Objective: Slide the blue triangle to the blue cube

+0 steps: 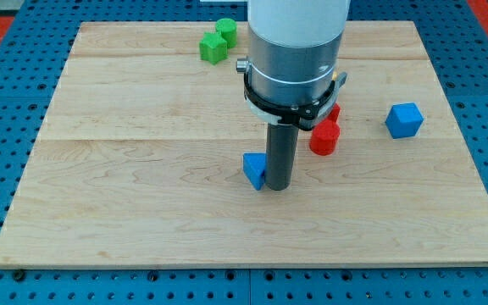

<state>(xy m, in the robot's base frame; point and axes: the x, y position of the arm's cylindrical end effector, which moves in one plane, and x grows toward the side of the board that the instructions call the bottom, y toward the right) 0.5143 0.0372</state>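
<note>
The blue triangle [253, 169] lies near the middle of the wooden board [142, 186]. My tip [277, 186] stands right against its right side, touching or nearly so. The blue cube [404, 119] sits far off at the view's right, above and to the right of the tip. The rod and the arm's grey body hide part of the board above the triangle.
A red cylinder [324, 137] stands just right of the rod, with another red block [335, 111] partly hidden behind the arm above it. Two green blocks [214, 47] [226, 30] sit at the view's top. The board rests on a blue pegboard.
</note>
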